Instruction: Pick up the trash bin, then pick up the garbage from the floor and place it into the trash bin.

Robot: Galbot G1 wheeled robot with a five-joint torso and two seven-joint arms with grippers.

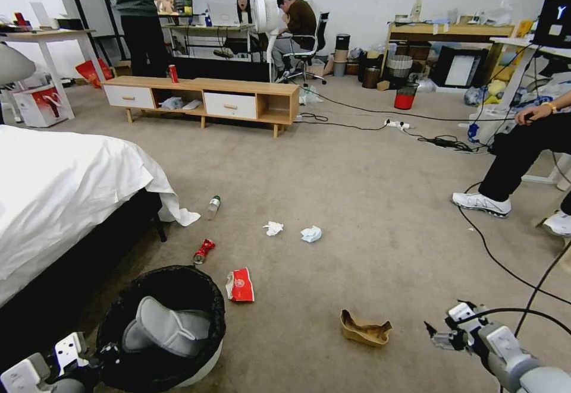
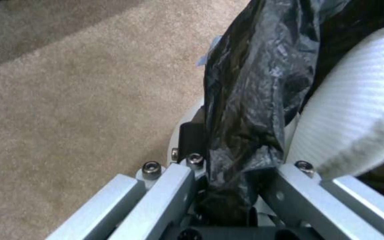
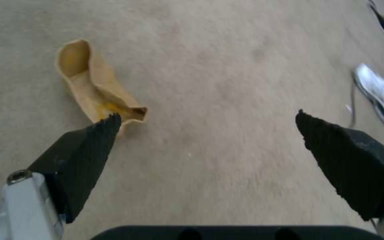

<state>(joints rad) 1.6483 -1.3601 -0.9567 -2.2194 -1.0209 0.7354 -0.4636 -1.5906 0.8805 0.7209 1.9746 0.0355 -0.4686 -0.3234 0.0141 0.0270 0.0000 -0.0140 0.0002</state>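
The trash bin (image 1: 205,321), lined with a crinkled black bag (image 2: 254,83), is at the lower left, and a white slipper (image 1: 169,327) lies inside it. My left gripper (image 1: 98,360) (image 2: 234,186) is shut on the bin's rim and bag. Garbage lies on the carpet: a tan cardboard tray (image 1: 364,329) (image 3: 96,86), a red-white packet (image 1: 240,286), a crushed red can (image 1: 203,251), two white tissues (image 1: 273,228) (image 1: 311,234) and a clear bottle (image 1: 213,207). My right gripper (image 1: 437,336) (image 3: 207,120) hovers open just right of the tray, with nothing between its fingers.
A bed with a white sheet (image 1: 59,191) fills the left side. A seated person's legs and white shoe (image 1: 480,203) (image 3: 378,91) are at the right, with black cables (image 1: 505,268) on the floor. A low wooden bench (image 1: 202,98) and a small red mesh bin (image 1: 406,96) stand farther back.
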